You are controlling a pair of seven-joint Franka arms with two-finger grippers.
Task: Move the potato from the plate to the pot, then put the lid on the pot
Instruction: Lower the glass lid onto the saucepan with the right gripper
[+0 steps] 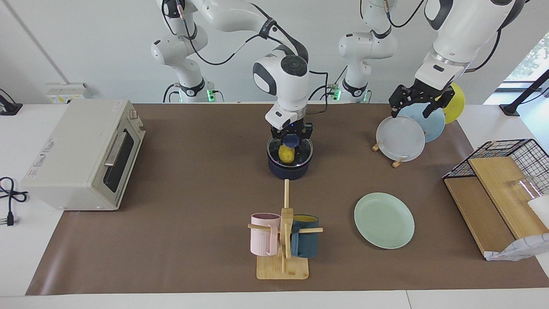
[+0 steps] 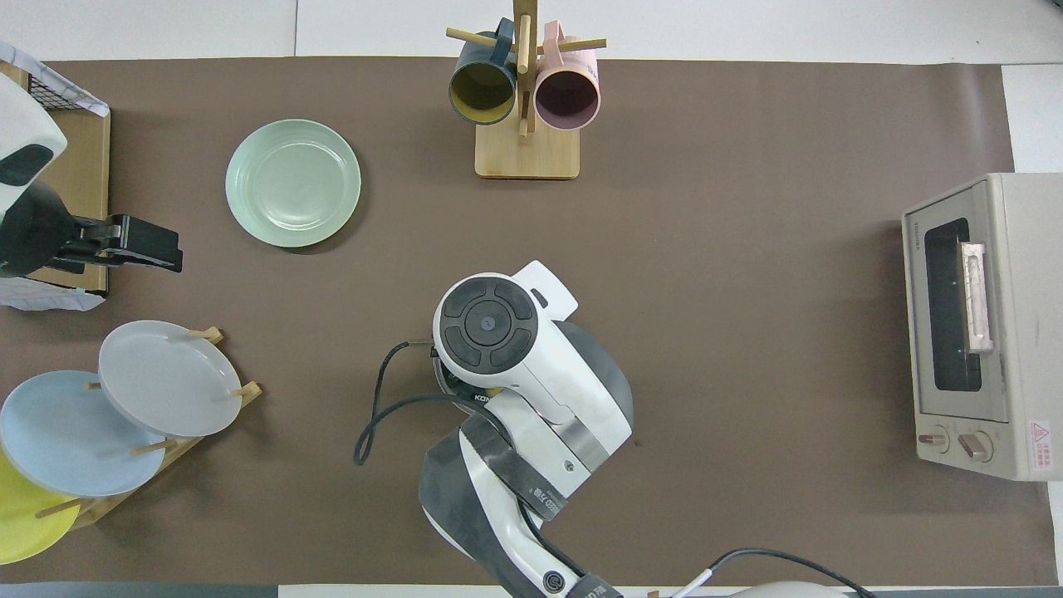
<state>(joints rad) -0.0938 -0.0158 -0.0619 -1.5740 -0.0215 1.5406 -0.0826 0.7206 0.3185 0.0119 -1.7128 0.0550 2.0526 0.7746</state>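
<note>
The right gripper is clamped on the blue knob of the round clear glass lid, which sits on the small dark navy-blue saucepan near the table's middle. The bright yellow toy potato shows through the glass, inside the pot. The pale mint-green round plate lies bare, farther from the robots, toward the left arm's end. The left gripper, fingers apart and holding nothing, hangs beside the wooden rack of upright plates.
</note>
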